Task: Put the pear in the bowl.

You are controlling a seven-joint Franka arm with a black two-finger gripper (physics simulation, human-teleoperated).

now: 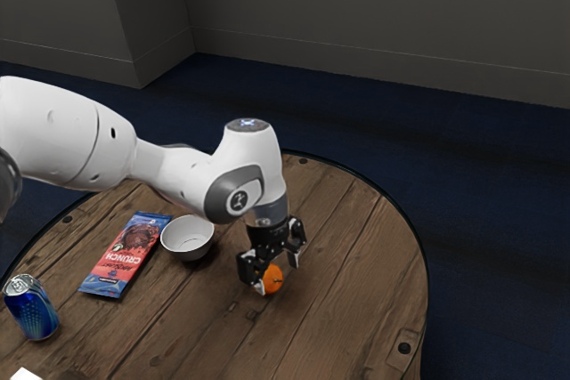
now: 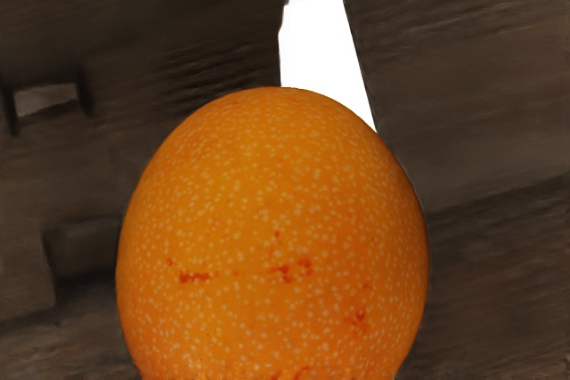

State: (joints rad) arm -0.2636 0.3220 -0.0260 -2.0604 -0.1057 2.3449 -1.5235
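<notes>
My gripper (image 1: 277,276) points down low over the table, its fingers spread, one on each side of the orange, rounded pear (image 1: 273,281). A gap shows between the pear and the finger toward the exterior view's right; contact with the other finger cannot be made out. From the hand's camera the pear (image 2: 272,238) looms large and speckled, close under the hand. The white bowl (image 1: 188,239) stands upright on the table, toward the exterior view's left of my gripper, its visible inside bare.
Beside the bowl lies a red and blue chocolate packet (image 1: 126,254). A blue can (image 1: 32,307) stands near the edge of the round wooden table (image 1: 356,309). Beyond the pear, a white strip (image 2: 322,46) shows in the wrist view.
</notes>
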